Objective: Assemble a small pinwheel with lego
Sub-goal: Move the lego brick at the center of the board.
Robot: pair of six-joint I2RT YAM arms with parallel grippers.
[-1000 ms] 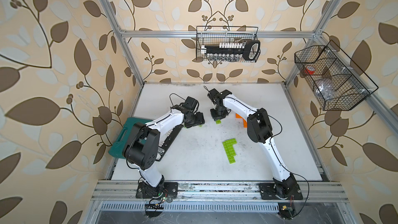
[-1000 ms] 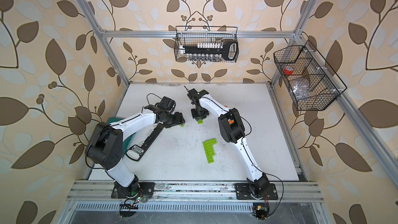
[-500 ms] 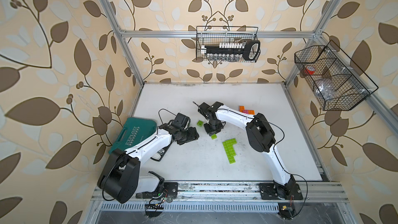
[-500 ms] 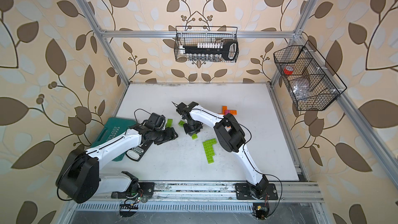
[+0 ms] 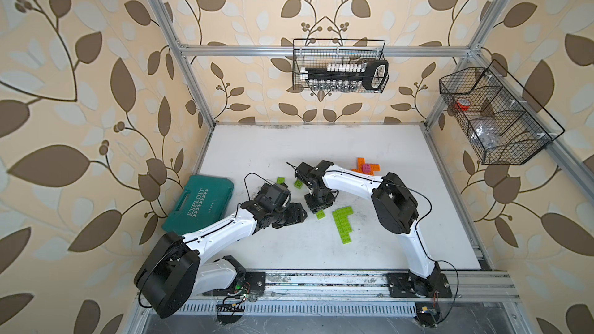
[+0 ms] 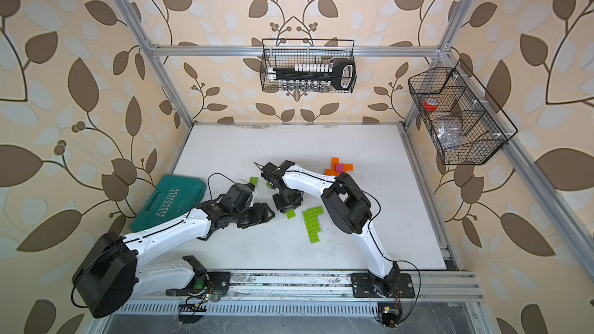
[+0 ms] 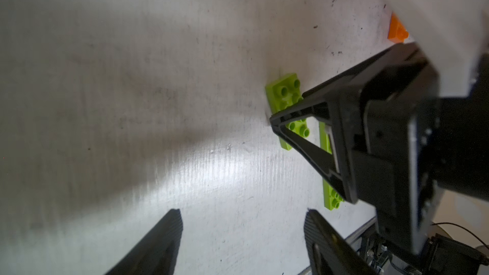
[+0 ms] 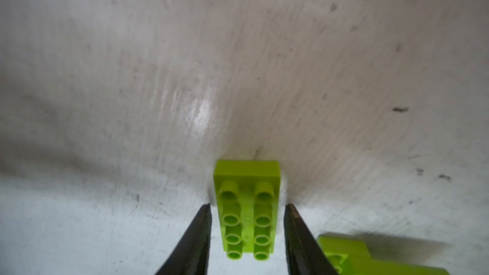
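Pulled nearward since earlier. Straddling loose lime brick [image 8: 247,215] with parted right gripper [image 8: 248,206], nine o'clock of lime L [image 5: 343,224]; keeping left gripper [image 7: 242,211] spread, empty. Seemingly done with orange cross [image 5: 360,162]; green unfinished.

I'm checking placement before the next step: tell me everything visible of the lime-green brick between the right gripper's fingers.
The lime-green brick is an oblong of glossy plastic with eight hollow round studs, two rows of four. It lies flat on the white table, studs up, joined to nothing. The right gripper straddles it with open jaws, a slim gap on each side. A green L-shaped assembly lies close by, apart from it.
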